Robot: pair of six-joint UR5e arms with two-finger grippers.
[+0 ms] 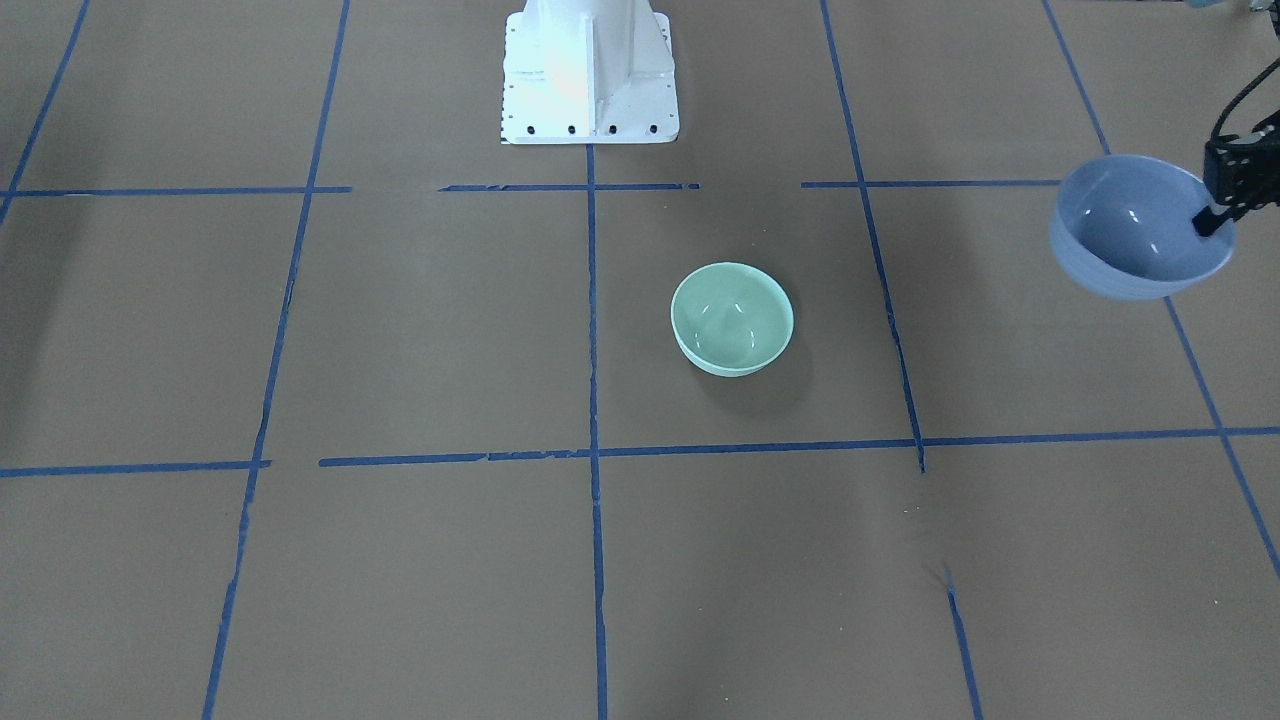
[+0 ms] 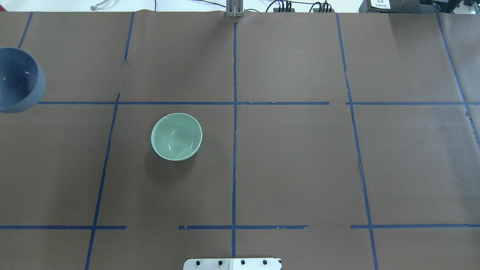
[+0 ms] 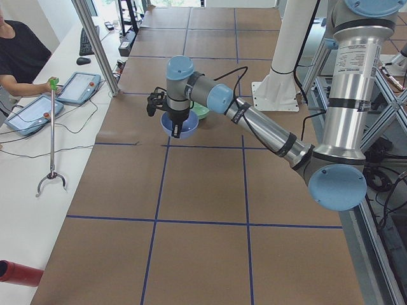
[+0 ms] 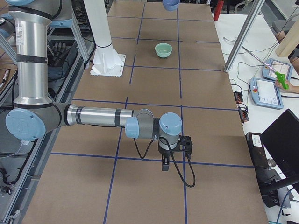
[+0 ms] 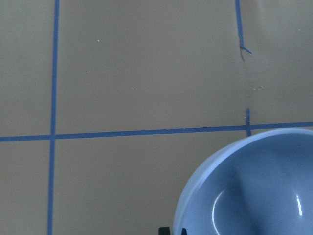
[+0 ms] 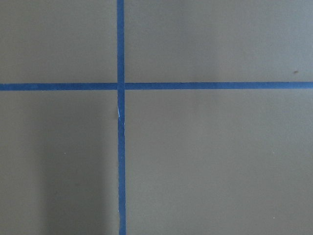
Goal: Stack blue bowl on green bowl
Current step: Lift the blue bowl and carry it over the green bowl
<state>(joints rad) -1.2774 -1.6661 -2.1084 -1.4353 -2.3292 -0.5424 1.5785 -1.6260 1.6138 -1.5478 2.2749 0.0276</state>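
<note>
The blue bowl (image 1: pixel 1130 235) hangs above the table at the robot's far left, held by its rim. My left gripper (image 1: pixel 1215 217) is shut on that rim, one finger inside the bowl. The bowl also shows at the left edge of the overhead view (image 2: pixel 17 80), in the left side view (image 3: pixel 180 126) and large in the left wrist view (image 5: pixel 254 191). The green bowl (image 1: pixel 732 318) stands upright and empty on the brown paper near the middle, also in the overhead view (image 2: pixel 176 137). My right gripper (image 4: pixel 164 163) hovers far off over bare paper; I cannot tell its state.
The white stand stands at the table's robot side. Blue tape lines (image 2: pixel 234 112) divide the brown paper into squares. An operator (image 3: pixel 19 54) with tablets and a grabber stick sits at a side table beyond the far edge.
</note>
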